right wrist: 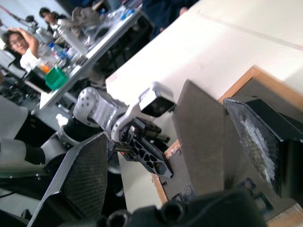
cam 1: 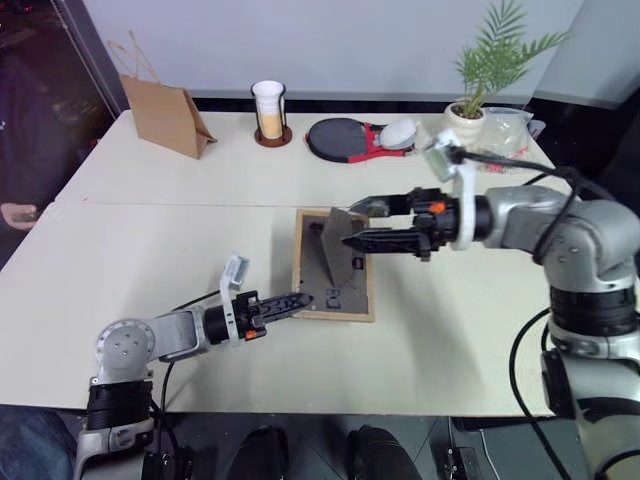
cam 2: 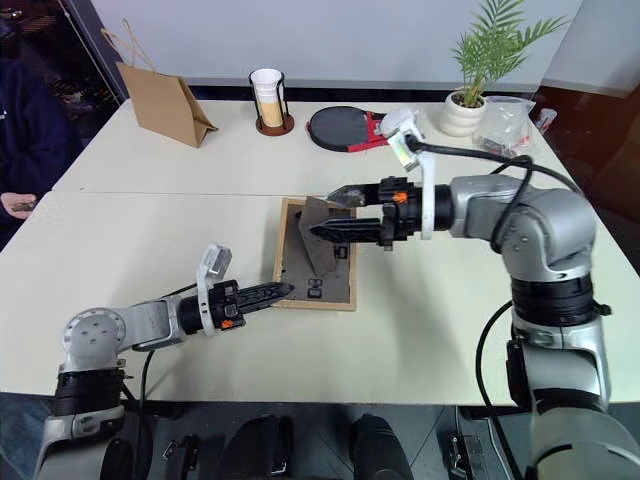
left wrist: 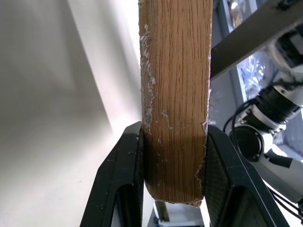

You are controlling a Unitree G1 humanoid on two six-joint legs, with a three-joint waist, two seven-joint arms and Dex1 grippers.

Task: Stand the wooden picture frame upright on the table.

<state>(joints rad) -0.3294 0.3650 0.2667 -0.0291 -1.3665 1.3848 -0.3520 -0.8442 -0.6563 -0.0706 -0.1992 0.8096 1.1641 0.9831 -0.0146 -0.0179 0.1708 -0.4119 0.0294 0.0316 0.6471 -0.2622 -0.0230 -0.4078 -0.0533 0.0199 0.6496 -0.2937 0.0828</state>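
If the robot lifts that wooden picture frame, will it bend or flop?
Probably not: the wooden picture frame looks like solid wood, so stiff. The left gripper pinches only one corner, so it may swing. Its fold-out stand sticks up and looks thin, perhaps the weak part.

We note the left tool (cam 1: 300, 300) reaching level toward the right, jaws clamped tight, while the right tool (cam 2: 335, 215) reaches leftward from a raised, bent arm, jaws spread wide apart and gripping nothing.
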